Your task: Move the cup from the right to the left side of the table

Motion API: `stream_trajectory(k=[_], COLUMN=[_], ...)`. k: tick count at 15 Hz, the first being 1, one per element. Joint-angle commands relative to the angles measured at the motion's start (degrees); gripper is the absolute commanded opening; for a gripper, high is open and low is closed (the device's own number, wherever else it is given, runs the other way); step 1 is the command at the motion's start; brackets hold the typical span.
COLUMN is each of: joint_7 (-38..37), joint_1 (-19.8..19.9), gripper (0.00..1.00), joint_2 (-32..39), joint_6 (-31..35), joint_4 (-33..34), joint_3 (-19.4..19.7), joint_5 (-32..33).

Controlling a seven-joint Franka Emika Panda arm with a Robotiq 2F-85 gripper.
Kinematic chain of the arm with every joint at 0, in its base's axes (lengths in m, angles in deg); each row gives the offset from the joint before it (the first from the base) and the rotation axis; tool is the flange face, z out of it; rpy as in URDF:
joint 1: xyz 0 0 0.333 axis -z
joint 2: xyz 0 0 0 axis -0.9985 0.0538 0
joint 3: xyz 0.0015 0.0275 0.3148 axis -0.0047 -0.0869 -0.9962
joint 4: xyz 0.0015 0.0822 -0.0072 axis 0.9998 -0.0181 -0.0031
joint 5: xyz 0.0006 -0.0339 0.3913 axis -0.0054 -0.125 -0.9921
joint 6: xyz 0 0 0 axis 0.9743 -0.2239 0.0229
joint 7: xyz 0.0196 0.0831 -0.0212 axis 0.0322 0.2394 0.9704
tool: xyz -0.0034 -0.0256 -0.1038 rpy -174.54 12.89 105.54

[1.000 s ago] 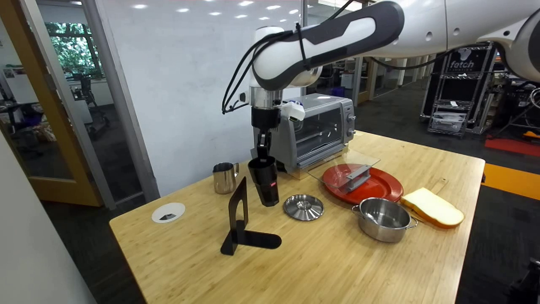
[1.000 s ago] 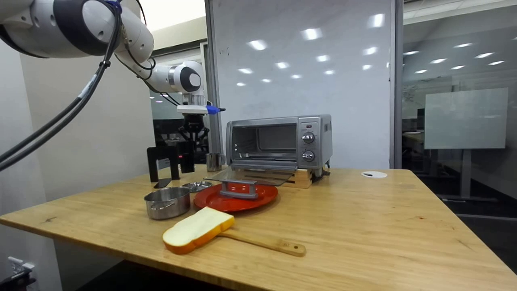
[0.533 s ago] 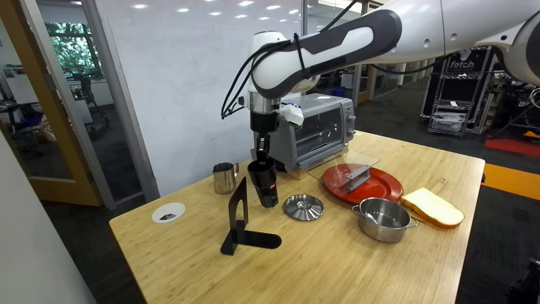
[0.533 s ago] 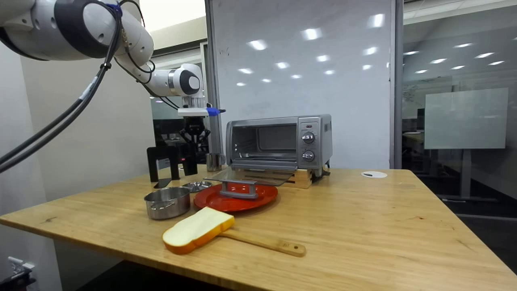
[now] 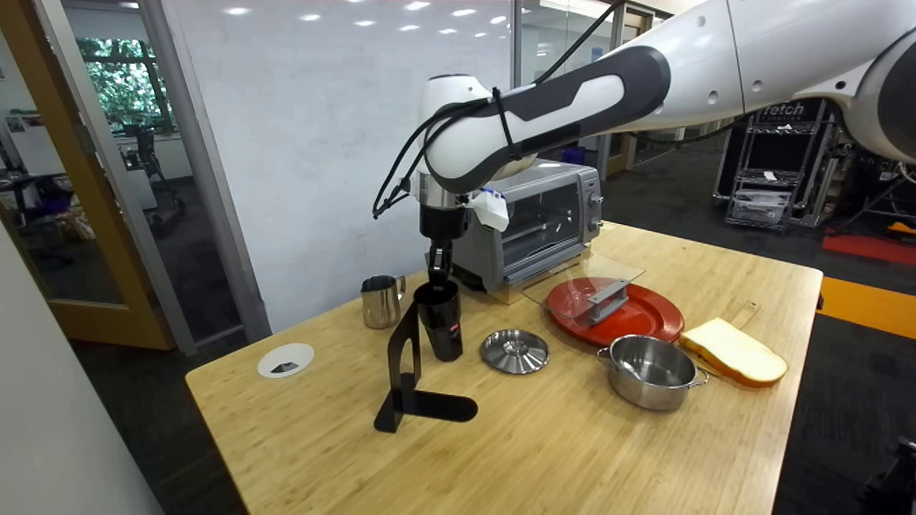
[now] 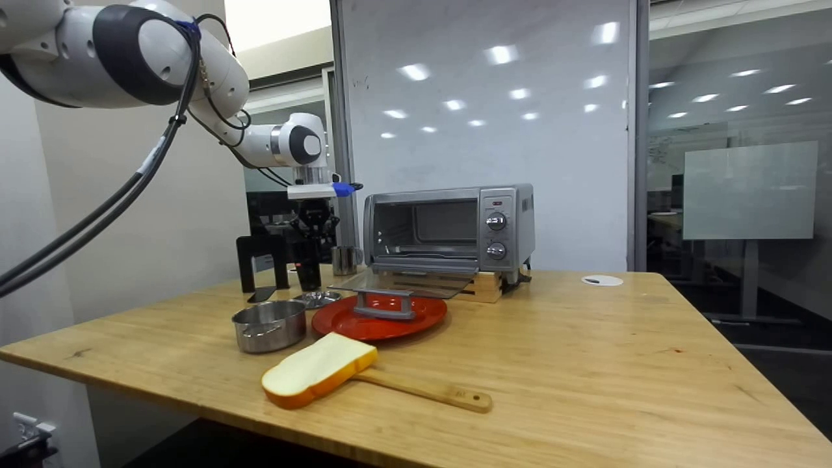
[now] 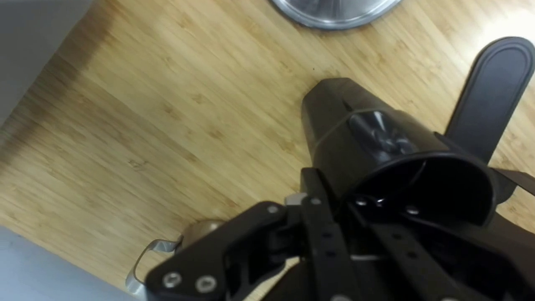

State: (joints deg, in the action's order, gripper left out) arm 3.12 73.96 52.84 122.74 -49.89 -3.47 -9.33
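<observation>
The black cup (image 5: 440, 332) is low over the table (image 5: 537, 443), between the black bookend and the steel lid. It also shows in an exterior view (image 6: 308, 276) and in the wrist view (image 7: 372, 138). My gripper (image 5: 439, 285) is shut on the cup's wall at the rim. In the wrist view my gripper (image 7: 336, 190) has one finger outside the wall and one inside the mouth. The cup leans slightly. I cannot tell whether its base touches the wood. The inner fingertip is partly lost in the dark cup.
A black bookend (image 5: 404, 372) stands close beside the cup. A steel handled cup (image 5: 379, 304) is behind. A steel lid (image 5: 515, 352), a steel pot (image 5: 653, 386), a red plate (image 5: 655, 311), a bread slice (image 5: 733, 350) and a toaster oven (image 6: 507, 201) with its door down are near.
The arm has come down with the cup held. The cup is lower, closer to the table, and stands more upright than before. The other objects have not moved.
</observation>
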Motion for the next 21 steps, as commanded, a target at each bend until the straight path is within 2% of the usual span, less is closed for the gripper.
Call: stream_trajectory(k=[1, 9, 10, 11, 13, 21], joint_7=[-1.0, -1.9, -2.0, -2.1, -2.2, -2.0], joint_1=[-0.5, -0.3, -0.4, -0.3, -0.3, -0.6], gripper=[0.02, 0.02, 0.09, 0.32, 0.36, 0.9], joint_2=[0.1, 0.3, 0.3, 0.3, 0.3, -1.4], joint_6=[2.6, 5.2, 5.5, 5.6, 6.0, 5.1], joint_4=[-0.5, -0.7, -0.7, -0.7, -0.7, -0.9], joint_3=[0.9, 0.9, 0.9, 0.9, 0.8, 0.8], joint_5=[1.0, 0.5, 0.5, 0.5, 0.5, 0.7])
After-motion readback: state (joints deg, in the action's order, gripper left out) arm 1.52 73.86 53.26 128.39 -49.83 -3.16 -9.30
